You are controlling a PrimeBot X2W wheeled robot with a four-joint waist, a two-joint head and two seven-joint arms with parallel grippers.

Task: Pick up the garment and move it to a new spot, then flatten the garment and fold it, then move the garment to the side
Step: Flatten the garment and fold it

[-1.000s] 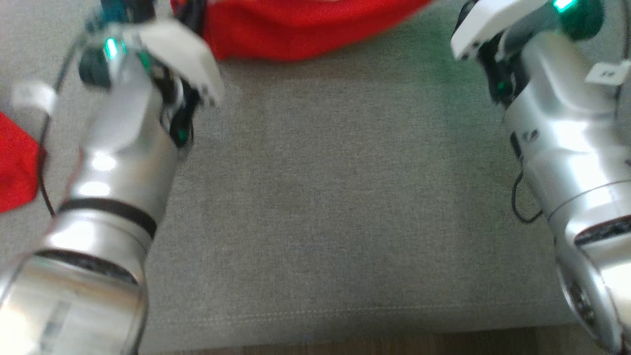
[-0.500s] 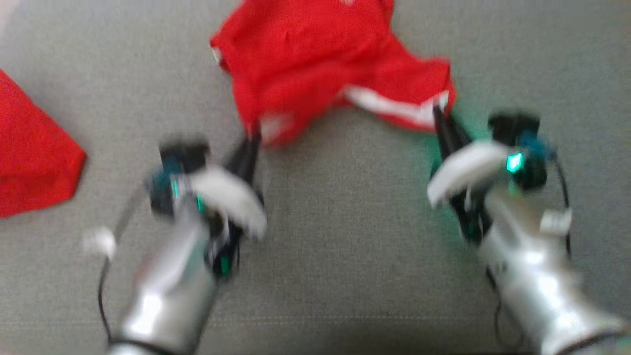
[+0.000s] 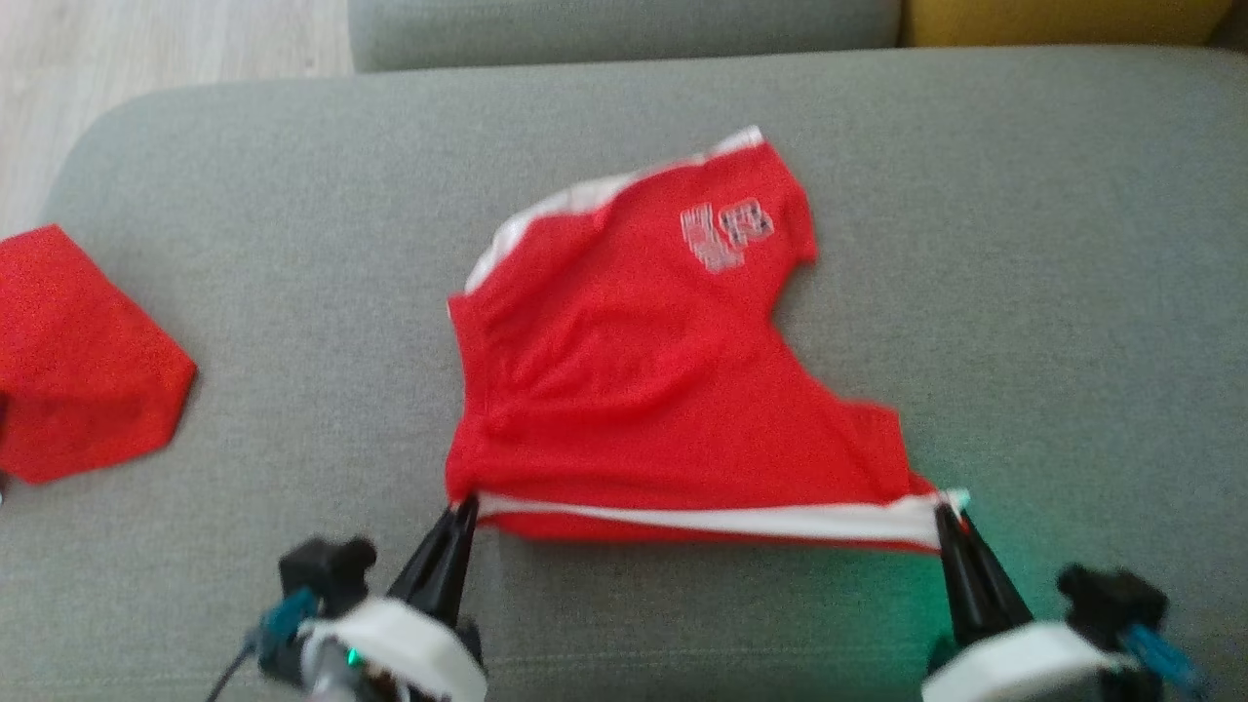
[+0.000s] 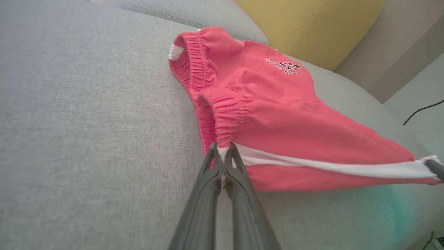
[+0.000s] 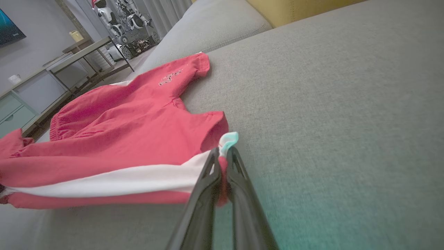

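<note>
Red fabric shorts (image 3: 634, 390) are spread out on a big grey fabric sofa cushion (image 3: 1053, 292), roughly in the middle of it as seen from the head view. The near edge, the one with the long white stripe (image 3: 702, 519), is stretched straight between the two grippers. The left gripper (image 3: 466, 509) is clamped tight on the left end of that stripe, right where the gathered elastic waistband (image 4: 225, 107) ends. The right gripper (image 3: 944, 515) is pinched down on the other end, with a bit of white hem poking out past the fingertips.

From the wrist views, that striped edge looks lifted slightly off the cushion, while the rest of the shorts is laid on it, a bit rumpled. A small printed logo (image 3: 726, 232) is seen on the far leg, facing up.

A second red cloth (image 3: 83, 361) is lying well apart from the shorts, at the cushion's left edge. A yellow cushion (image 3: 1053, 19) is seen at the far right, and pale wooden floor (image 3: 175, 39) at the far left.
</note>
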